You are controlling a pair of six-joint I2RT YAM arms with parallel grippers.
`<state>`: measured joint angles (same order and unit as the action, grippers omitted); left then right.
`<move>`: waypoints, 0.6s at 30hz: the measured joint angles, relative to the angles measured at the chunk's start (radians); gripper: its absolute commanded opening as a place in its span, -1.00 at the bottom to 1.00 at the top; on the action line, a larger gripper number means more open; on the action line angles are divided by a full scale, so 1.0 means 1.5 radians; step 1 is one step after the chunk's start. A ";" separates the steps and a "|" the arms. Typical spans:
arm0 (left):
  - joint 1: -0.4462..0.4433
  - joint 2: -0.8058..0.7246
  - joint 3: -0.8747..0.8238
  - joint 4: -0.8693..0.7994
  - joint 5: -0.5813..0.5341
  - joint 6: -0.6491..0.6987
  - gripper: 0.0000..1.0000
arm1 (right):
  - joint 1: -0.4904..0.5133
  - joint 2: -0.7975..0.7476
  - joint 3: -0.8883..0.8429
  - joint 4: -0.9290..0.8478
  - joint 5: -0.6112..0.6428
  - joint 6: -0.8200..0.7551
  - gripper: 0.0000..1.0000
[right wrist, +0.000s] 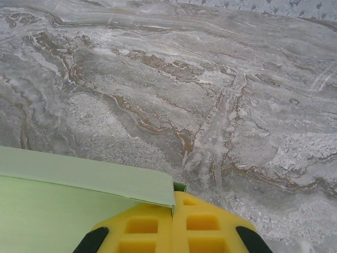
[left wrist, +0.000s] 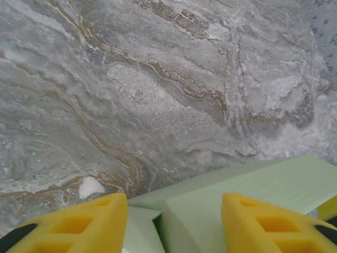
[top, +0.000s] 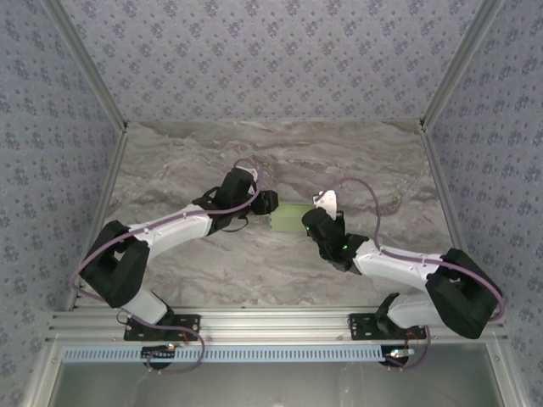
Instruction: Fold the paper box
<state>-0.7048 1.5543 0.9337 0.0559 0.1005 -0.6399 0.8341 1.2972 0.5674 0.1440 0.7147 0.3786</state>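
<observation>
The paper box (top: 288, 219) is pale green card, partly folded into a low rectangular shape, held up above the marble table between both arms. My left gripper (top: 270, 203) is at its left end. In the left wrist view the left gripper (left wrist: 174, 224) is open. Its yellow fingers (left wrist: 79, 226) stand wide apart over the paper box (left wrist: 253, 184), with a loose end flap (left wrist: 139, 232) between them. My right gripper (top: 307, 219) is at the right end. In the right wrist view the right gripper (right wrist: 174, 199) is shut, pinching the edge of a raised wall of the paper box (right wrist: 63, 211).
The marble table (top: 271, 153) is bare behind the box. Patterned walls (top: 271, 51) close in the back and both sides. An aluminium rail (top: 271, 322) with the arm bases runs along the near edge.
</observation>
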 measured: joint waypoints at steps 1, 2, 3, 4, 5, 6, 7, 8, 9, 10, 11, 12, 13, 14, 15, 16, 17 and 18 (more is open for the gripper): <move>0.000 0.000 -0.006 0.010 0.005 -0.007 -0.06 | 0.000 0.001 0.002 -0.003 0.001 0.003 -1.00; -0.002 0.000 -0.013 0.019 0.009 -0.014 -0.08 | 0.001 0.001 0.003 -0.006 0.002 0.006 -1.00; -0.003 0.000 -0.020 0.028 0.012 -0.020 -0.10 | 0.002 0.001 0.004 -0.009 0.003 0.010 -1.00; -0.004 0.000 -0.029 0.039 0.014 -0.027 -0.12 | 0.002 0.001 0.005 -0.013 0.003 0.013 -1.00; -0.006 0.000 -0.039 0.053 0.017 -0.035 -0.15 | 0.002 0.001 0.007 -0.018 0.003 0.017 -0.98; -0.007 0.000 -0.047 0.064 0.018 -0.039 -0.17 | 0.003 0.001 0.009 -0.024 0.003 0.020 -0.95; -0.009 0.000 -0.057 0.079 0.019 -0.047 -0.19 | 0.003 0.001 0.012 -0.031 0.002 0.022 -0.91; -0.010 0.000 -0.065 0.093 0.018 -0.053 -0.21 | 0.003 0.001 0.016 -0.039 0.000 0.023 -0.85; -0.011 0.000 -0.072 0.107 0.018 -0.056 -0.22 | 0.003 0.001 0.018 -0.045 -0.002 0.024 -0.79; -0.011 0.000 -0.081 0.123 0.018 -0.061 -0.23 | 0.001 -0.001 0.021 -0.055 -0.006 0.024 -0.74; -0.011 0.000 -0.091 0.140 0.018 -0.067 -0.24 | -0.003 -0.004 0.025 -0.067 -0.019 0.024 -0.69; -0.012 0.000 -0.097 0.150 0.018 -0.070 -0.26 | -0.008 -0.007 0.029 -0.078 -0.031 0.022 -0.64; -0.012 0.001 -0.104 0.163 0.018 -0.074 -0.28 | -0.015 -0.011 0.033 -0.089 -0.045 0.020 -0.58; -0.012 0.001 -0.107 0.172 0.017 -0.076 -0.29 | -0.023 -0.017 0.036 -0.099 -0.060 0.018 -0.53; -0.012 0.002 -0.109 0.177 0.015 -0.077 -0.31 | -0.030 -0.020 0.039 -0.109 -0.073 0.015 -0.49; -0.013 0.003 -0.111 0.182 0.011 -0.079 -0.32 | -0.036 -0.025 0.043 -0.120 -0.087 0.012 -0.43; -0.016 0.003 -0.112 0.186 0.005 -0.080 -0.33 | -0.042 -0.028 0.046 -0.130 -0.101 0.009 -0.39; -0.017 0.003 -0.113 0.188 0.000 -0.081 -0.33 | -0.048 -0.032 0.050 -0.141 -0.112 0.004 -0.36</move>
<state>-0.7300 1.5585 0.7635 0.3386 0.1005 -0.7609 0.7628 1.2495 0.6426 -0.0681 0.5465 0.3851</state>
